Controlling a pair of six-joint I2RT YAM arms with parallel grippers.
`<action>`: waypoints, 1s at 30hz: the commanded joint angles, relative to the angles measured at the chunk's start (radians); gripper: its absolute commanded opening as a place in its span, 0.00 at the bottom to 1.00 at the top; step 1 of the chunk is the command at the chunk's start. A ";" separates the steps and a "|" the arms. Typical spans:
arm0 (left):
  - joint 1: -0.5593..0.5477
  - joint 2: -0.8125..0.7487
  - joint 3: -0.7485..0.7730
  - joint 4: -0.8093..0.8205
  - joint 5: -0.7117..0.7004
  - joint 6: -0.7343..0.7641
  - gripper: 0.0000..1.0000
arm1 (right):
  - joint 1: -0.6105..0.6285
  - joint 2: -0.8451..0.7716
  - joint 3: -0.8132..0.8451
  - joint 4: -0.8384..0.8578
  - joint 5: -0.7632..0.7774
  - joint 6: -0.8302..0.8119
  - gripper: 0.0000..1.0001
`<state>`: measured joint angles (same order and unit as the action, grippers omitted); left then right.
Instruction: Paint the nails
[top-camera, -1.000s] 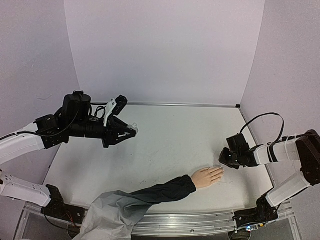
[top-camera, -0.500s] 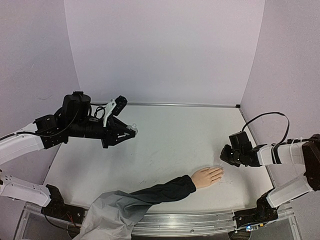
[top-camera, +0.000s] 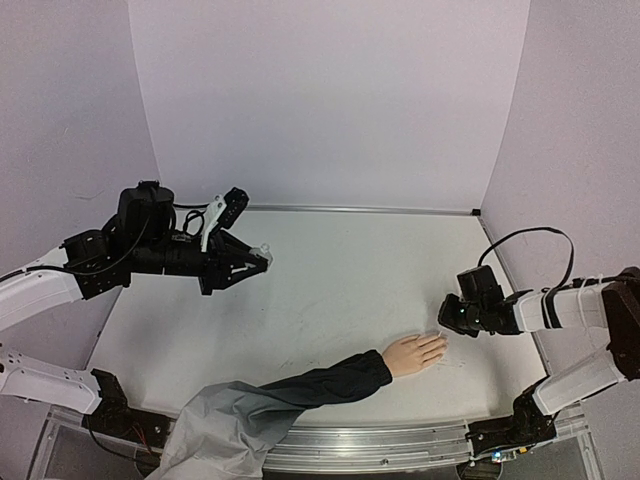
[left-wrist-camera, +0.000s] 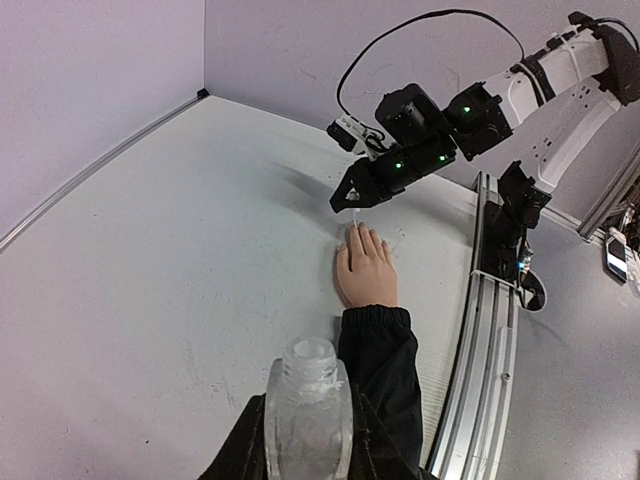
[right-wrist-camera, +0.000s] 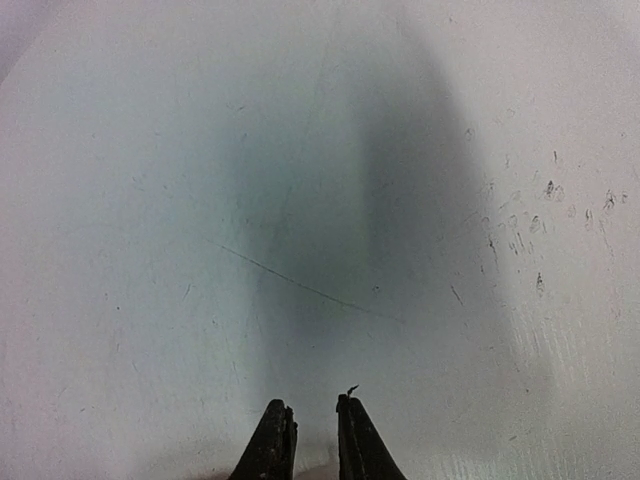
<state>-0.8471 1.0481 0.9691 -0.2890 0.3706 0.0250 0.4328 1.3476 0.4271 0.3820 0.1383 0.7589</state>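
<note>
Top external: nails (top-camera: 440, 343) just beside right jaws.

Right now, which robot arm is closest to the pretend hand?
The right gripper, right by the finger ends of the mannequin hand; the left gripper hangs far away.

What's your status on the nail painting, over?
Left gripper shut on clear bottle, raised, far left. Right gripper pinching thin whitish stick, tip at the nails of the mannequin hand, contact unclear. Nothing in the way.
</note>
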 joint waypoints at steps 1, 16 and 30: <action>0.002 -0.033 0.035 0.036 0.006 -0.013 0.00 | -0.001 0.012 0.012 -0.004 0.015 -0.005 0.00; 0.002 -0.011 0.043 0.034 -0.001 0.000 0.00 | -0.001 0.031 0.004 0.024 0.062 0.018 0.00; 0.002 0.016 0.061 0.034 0.002 0.013 0.00 | -0.001 0.042 0.010 0.010 0.125 0.054 0.00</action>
<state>-0.8471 1.0657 0.9691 -0.2890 0.3702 0.0265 0.4328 1.3838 0.4271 0.3973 0.2169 0.7937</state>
